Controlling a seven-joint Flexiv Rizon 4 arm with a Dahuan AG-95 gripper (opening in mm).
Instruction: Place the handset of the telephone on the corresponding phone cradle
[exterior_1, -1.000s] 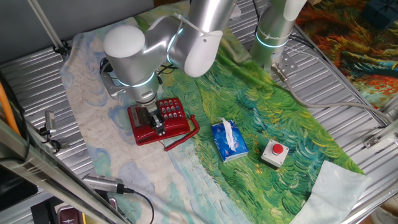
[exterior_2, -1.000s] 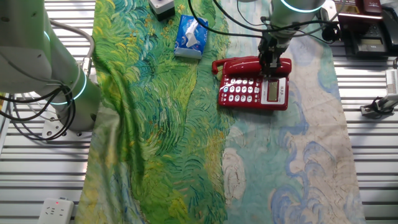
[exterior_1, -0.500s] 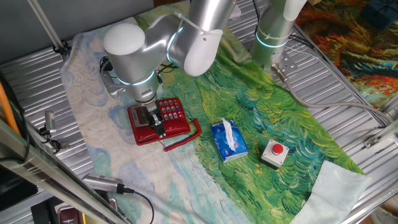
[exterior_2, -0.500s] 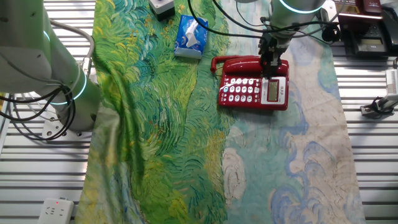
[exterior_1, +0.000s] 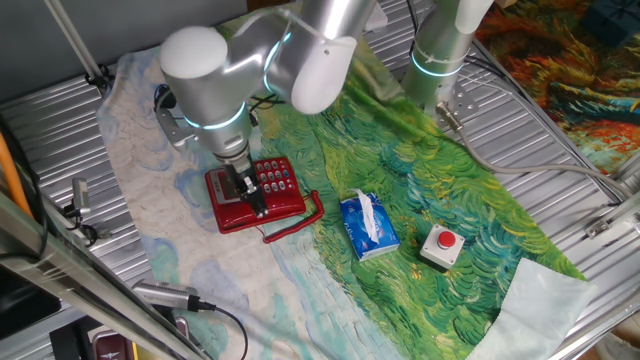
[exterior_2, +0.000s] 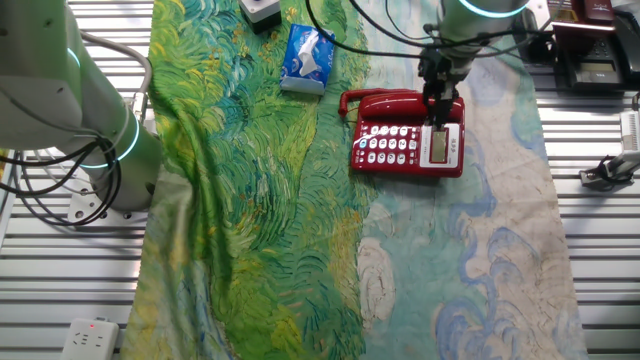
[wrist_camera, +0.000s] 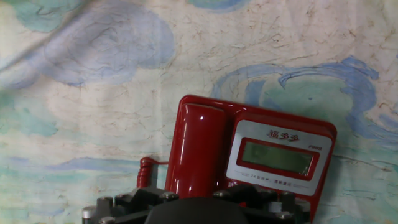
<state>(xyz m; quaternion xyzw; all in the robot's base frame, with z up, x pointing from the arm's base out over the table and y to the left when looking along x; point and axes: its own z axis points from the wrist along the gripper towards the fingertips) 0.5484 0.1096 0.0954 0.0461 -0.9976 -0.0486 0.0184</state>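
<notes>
The big painted cloth (exterior_2: 260, 230) is covering the table. The telephone (exterior_2: 408, 135) is sitting on it, and the handset (wrist_camera: 198, 149) is lying in the phone cradle (wrist_camera: 184, 109), so it looks home. The gripper (exterior_2: 436, 98) is hanging over the handset; its fingers are apart.

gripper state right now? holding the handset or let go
gripper: open; it sits just above the handset, which lies in the phone cradle.
</notes>
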